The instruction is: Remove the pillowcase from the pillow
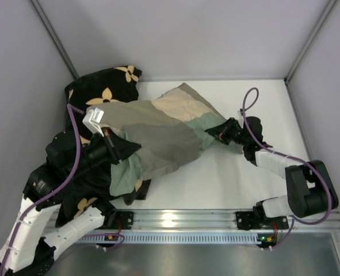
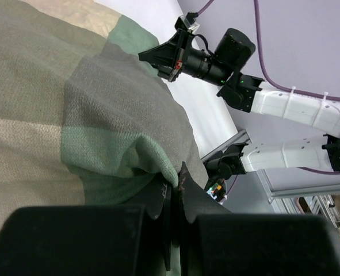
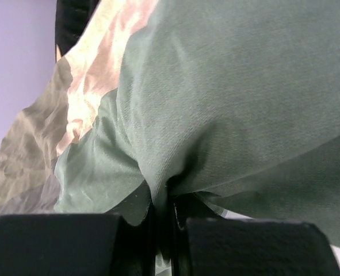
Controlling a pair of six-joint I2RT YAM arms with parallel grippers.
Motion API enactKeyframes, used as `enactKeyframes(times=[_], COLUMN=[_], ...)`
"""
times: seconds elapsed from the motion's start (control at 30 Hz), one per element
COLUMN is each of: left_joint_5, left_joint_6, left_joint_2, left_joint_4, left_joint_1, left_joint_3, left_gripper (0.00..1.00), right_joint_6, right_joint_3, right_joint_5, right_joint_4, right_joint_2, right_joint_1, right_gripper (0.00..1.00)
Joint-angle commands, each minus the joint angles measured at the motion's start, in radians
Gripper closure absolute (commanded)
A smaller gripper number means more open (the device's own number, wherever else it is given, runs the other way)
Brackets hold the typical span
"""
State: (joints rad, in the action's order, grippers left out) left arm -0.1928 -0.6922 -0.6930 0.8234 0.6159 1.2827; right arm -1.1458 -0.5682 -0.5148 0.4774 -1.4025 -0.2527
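The pillowcase [image 1: 164, 132] hangs slack and rumpled between the two grippers, above the left and middle of the white table [image 1: 227, 178], running on a slant from the near left toward the far right, its cream, olive-grey and pale green blocks facing up. Its near-left end sinks into folds beside the left gripper [image 1: 136, 146]. In the left wrist view that gripper's [image 2: 175, 184] dark fingers are pressed together, with a ridge of olive-grey and green cloth [image 2: 100, 103] pulled in at their tips, so a small pinch of the fabric is held there. At the opposite end, the pale green corner tapers to the right gripper [image 1: 211, 133], which lies low over the table. From the right wrist camera the green cloth [image 3: 233, 86] bunches into a tight crease that runs straight down between the closed fingers of that gripper [image 3: 165, 192], which are clamped on it. The left wrist view also shows the right gripper [image 2: 146, 56] at the far edge of the fabric. A black cushion [image 1: 103, 86] with tan flower motifs sits at the back left corner, partly under the pillowcase's far-left edge, and more black flowered fabric shows beneath the left arm. A purple cable [image 1: 247, 100] loops above the right arm, and an aluminium rail [image 1: 181, 218] runs along the near edge between the two bases.
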Motion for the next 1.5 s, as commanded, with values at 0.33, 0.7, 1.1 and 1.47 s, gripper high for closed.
enactKeyframes(times=[0.33, 0.7, 1.1, 1.47], left_joint_5=[-0.028, -0.027, -0.012, -0.141], left_joint_6=[-0.004, -0.102, -0.141, -0.201], left_joint_2=[-0.025, -0.091, -0.627, -1.111], left_joint_4=[-0.081, -0.090, -0.237, -0.253], left_joint_1=[0.001, 0.001, -0.092, -0.357], left_joint_3=[0.007, 0.036, 0.108, 0.380], left_gripper=[1.00, 1.00, 1.00, 1.00], right_joint_6=[0.336, 0.227, 0.104, 0.093], right_joint_3=[-0.479, -0.866, -0.725, -0.875], right_joint_5=[0.099, 0.102, -0.235, -0.153], right_joint_4=[-0.879, -1.292, -1.065, -1.002], right_joint_2=[0.626, 0.695, 0.216, -0.223], right_joint_1=[-0.005, -0.005, 0.357, 0.402], right_gripper=[1.00, 1.00, 1.00, 1.00])
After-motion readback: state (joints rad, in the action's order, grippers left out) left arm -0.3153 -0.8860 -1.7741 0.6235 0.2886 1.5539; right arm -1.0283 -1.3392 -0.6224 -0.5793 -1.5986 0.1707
